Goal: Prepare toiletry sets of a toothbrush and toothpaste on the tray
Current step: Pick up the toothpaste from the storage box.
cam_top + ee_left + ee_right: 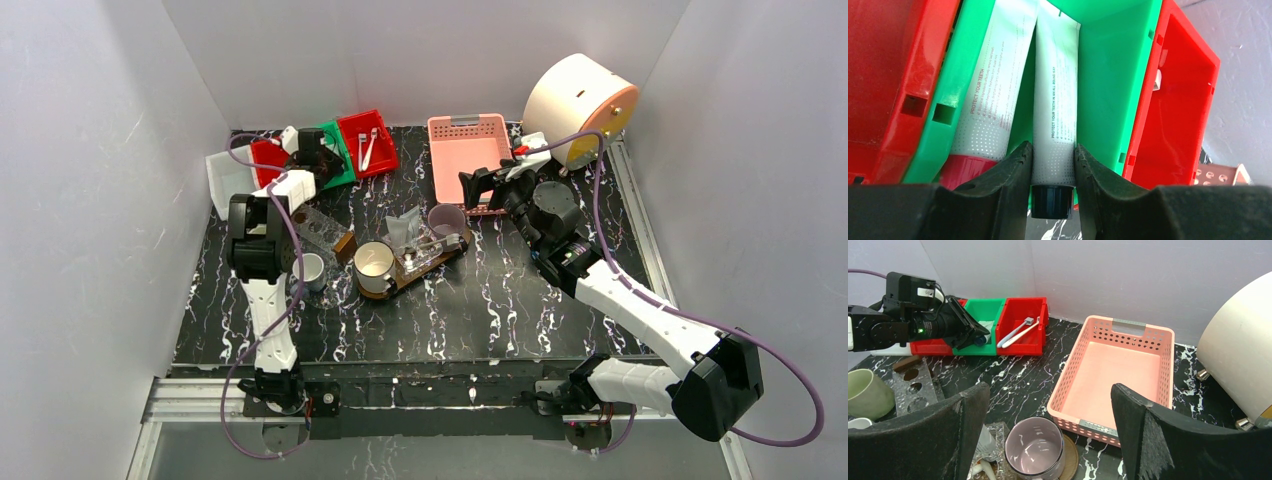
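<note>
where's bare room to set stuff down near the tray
Widest bare table lies between the tray and the arm bases. A smaller gap sits between the red toothbrush bin and pink basket. Tray and its left side are crowded.

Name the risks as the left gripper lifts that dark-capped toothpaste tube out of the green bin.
1. The left gripper pinches the dark-capped tube close to its cap, so the long body may swing or slip free on lifting.
2. The red-capped tube lies against it and could be dragged along or shoved out of place.
3. The green bin has close walls; a skewed lift may catch and tug it.
</note>
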